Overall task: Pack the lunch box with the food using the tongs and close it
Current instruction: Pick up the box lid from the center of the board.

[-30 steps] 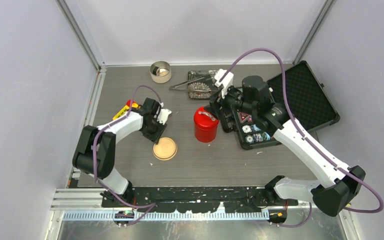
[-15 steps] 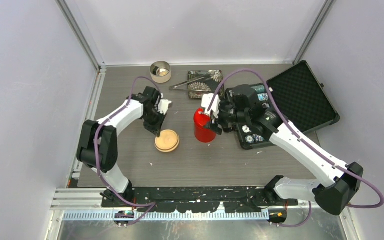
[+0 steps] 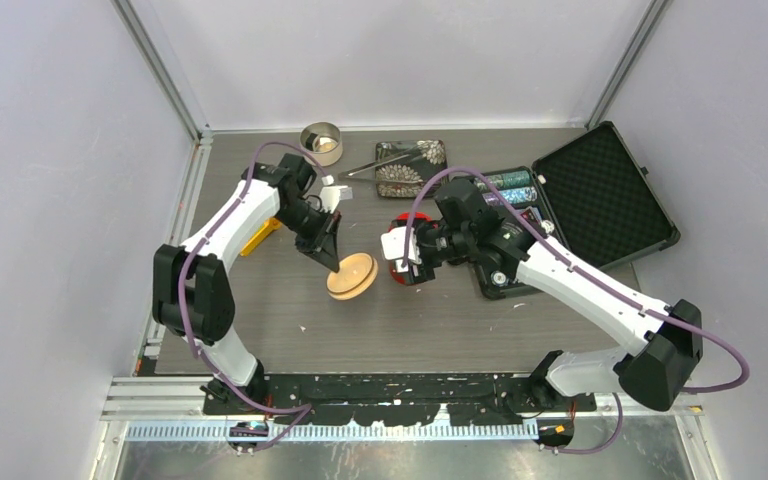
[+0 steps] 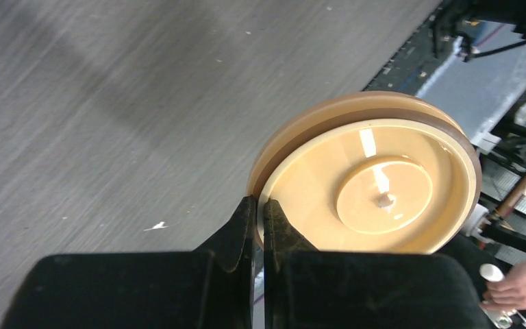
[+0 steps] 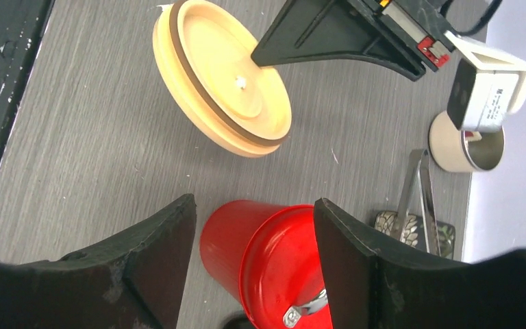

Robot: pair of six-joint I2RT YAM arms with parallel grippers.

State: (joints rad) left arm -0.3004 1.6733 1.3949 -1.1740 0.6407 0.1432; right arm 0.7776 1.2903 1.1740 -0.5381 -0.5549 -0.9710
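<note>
My left gripper [image 3: 332,258] [image 4: 260,202] is shut on the rim of the beige disc lid [image 3: 351,275] [image 4: 377,185], holding it tilted on edge above the table. Right beside it stands the red canister [image 3: 401,268] [image 5: 246,240] with its handled red lid [image 5: 294,267] on. My right gripper [image 3: 400,252] [image 5: 253,205] hangs open over the canister, one finger on either side. The cream tub [image 3: 321,143] [image 5: 466,144] sits lidless at the back. The silver tongs [image 3: 388,163] [image 5: 418,181] lie across a patterned tray [image 3: 412,180] [image 5: 392,226]. No food can be made out.
An open black case [image 3: 600,195] with chips fills the right side of the table, just behind my right arm. A yellow-and-red block [image 3: 258,236] lies under my left arm. Aluminium frame posts and grey walls close in the back and sides.
My left gripper closed on the beige lid, lifted it off the table and carried it right, tipping it on edge. My right gripper swung from the tray down over the red canister.
</note>
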